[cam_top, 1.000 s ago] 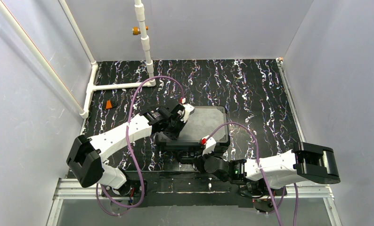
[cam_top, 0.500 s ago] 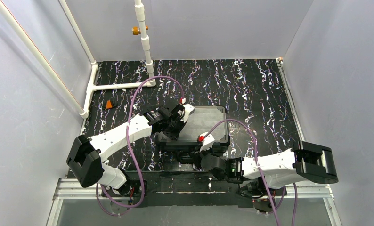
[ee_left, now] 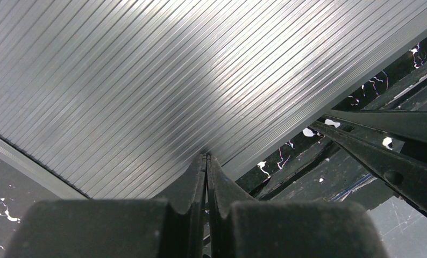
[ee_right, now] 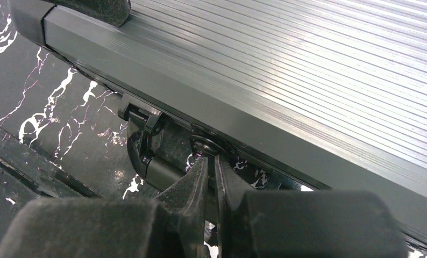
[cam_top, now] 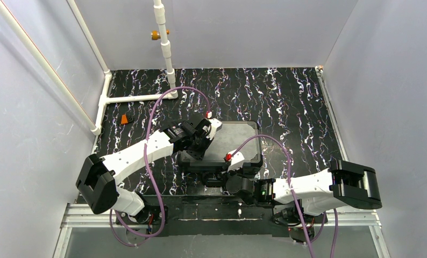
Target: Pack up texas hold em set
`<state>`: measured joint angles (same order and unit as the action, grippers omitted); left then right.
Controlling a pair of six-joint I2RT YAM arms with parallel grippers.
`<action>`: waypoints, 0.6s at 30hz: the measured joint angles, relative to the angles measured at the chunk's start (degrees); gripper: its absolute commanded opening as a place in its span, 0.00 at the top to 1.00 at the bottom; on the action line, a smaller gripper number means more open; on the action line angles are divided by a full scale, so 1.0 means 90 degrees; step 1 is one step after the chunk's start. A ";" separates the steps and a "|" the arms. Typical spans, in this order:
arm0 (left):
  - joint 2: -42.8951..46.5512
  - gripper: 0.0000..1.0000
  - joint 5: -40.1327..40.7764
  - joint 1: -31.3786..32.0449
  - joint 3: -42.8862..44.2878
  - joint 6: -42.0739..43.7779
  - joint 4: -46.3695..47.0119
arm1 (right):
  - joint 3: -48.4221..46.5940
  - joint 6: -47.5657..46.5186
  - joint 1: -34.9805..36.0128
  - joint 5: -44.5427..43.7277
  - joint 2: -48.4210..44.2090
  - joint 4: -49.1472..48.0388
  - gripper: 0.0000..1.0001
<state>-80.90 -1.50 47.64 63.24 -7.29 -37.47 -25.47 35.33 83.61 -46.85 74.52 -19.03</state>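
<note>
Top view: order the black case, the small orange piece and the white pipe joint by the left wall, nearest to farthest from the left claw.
1. Black case: left claw rests on its lid's left edge.
2. Small orange piece: on the table, to the left.
3. White pipe joint: farthest, at the left wall.

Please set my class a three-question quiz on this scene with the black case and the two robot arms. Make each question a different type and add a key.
1. True or false: the case stands open.
2. Multiple choice: what do the shut tips of the left gripper meet? A) the ribbed lid B) a white pipe C) a loose card deck
3. Fill in: the right gripper is at the side of the case that is ___ the arm bases (nearest or farthest from).

Key: 1 false; 2 A; 3 nearest.
</note>
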 measured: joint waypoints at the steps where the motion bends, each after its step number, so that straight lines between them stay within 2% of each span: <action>1: 0.0000 1.00 0.0002 0.0000 0.0000 -0.0002 0.0000 | -0.0007 0.0000 -0.0019 0.0029 0.0000 0.0017 0.82; 11: 0.0000 1.00 0.0002 0.0000 0.0000 -0.0002 0.0000 | -0.0121 -0.0085 -0.0172 0.0318 -0.0032 0.0270 0.83; 18: 0.0000 1.00 0.0102 -0.0017 -0.0002 0.0005 0.0012 | -0.0333 0.0279 -0.0257 0.0330 0.0236 0.0442 0.84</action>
<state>-80.90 -0.58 47.48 63.22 -7.25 -37.36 -28.47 37.85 81.30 -43.88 76.64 -15.05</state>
